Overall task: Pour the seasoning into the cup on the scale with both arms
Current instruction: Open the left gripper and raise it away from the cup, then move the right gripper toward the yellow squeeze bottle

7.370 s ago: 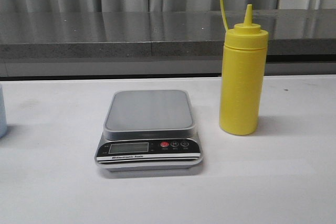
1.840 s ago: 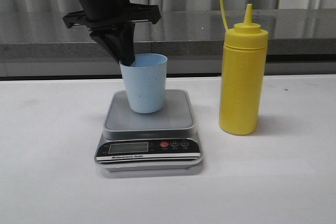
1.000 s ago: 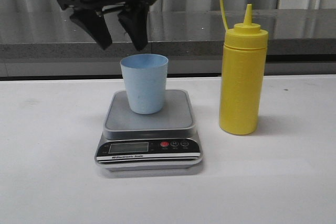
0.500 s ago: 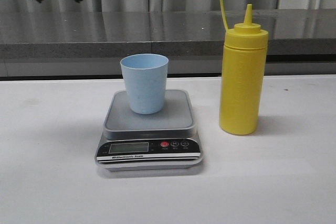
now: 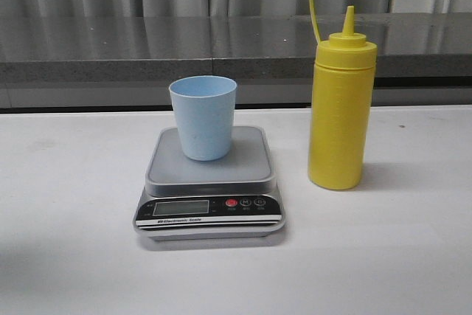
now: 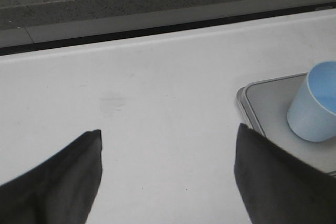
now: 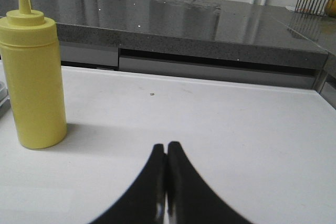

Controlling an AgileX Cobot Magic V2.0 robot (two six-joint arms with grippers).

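Cup (image 5: 203, 117): light blue, upright on the grey platform of the scale (image 5: 209, 184), toward its rear; seen from the left wrist, off to one side of the fingers and beyond the nearer one, touching neither.
Scale: flat on the white table (image 5: 66, 241), display and red button on the near face; one corner showing just past a left finger (image 6: 273, 182).
Bottle (image 5: 340, 105): yellow, upright on the table beside the scale, apart from it; cone nozzle uncapped, cap strap standing up beside it; from the right wrist, well ahead of the fingertips and off to one side.
Left gripper (image 6: 167, 135): fingers spread wide over bare table, nothing between them.
Right gripper (image 7: 167, 148): fingers (image 7: 185, 182) pressed together, tips meeting, nothing held; well above the table.
Background: grey counter (image 5: 147, 46) behind the table, curtain above it.
Front view: neither arm visible.
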